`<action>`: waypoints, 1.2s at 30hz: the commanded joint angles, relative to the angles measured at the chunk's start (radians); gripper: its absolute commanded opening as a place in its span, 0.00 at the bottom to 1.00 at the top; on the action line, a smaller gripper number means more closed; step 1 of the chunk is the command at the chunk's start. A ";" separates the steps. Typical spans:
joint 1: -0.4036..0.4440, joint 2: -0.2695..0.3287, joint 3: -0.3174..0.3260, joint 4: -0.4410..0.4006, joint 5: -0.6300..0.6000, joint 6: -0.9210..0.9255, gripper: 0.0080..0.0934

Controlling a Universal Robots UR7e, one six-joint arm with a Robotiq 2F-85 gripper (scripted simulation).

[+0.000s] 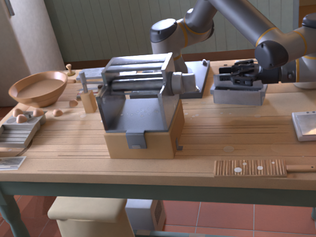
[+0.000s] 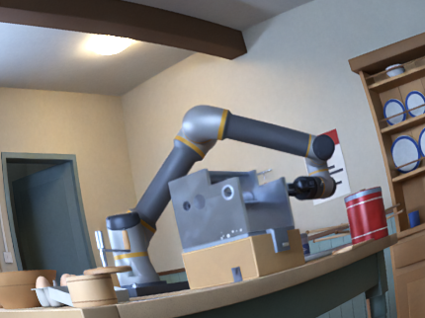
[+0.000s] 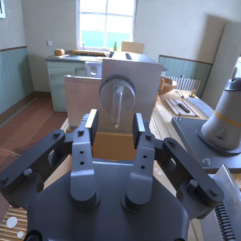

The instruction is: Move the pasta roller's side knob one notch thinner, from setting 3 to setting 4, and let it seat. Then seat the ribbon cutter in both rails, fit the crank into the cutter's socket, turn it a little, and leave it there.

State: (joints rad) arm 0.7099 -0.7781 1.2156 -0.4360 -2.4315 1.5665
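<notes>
The ribbon cutter (image 1: 238,94) sits on the table right of the pasta roller, its top partly hidden behind my gripper (image 1: 221,72). The grey pasta roller (image 1: 139,91) stands on a wooden block at mid-table. Its round side knob (image 1: 183,83) (image 3: 117,96), with an upright bar grip, faces my gripper (image 3: 114,130), which hovers level with it a short way to the right, fingers open and empty. The crank (image 1: 86,95) stands upright in a wooden holder left of the roller.
The arm's base plate (image 1: 195,76) lies just behind the knob. A ridged wooden paddle (image 1: 251,167) lies near the front edge. A wooden bowl (image 1: 38,88) and an egg tray (image 1: 21,125) sit at the left, and a grey tray (image 1: 305,125) at the right edge.
</notes>
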 commanded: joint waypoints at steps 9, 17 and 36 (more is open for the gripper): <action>-0.005 0.017 0.031 -0.053 -0.005 0.000 0.47; -0.007 0.015 0.039 -0.057 -0.007 0.000 0.47; -0.068 -0.066 0.192 -0.129 -0.068 0.000 0.47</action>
State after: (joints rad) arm 0.6412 -0.8435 1.4090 -0.5654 -2.5001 1.5665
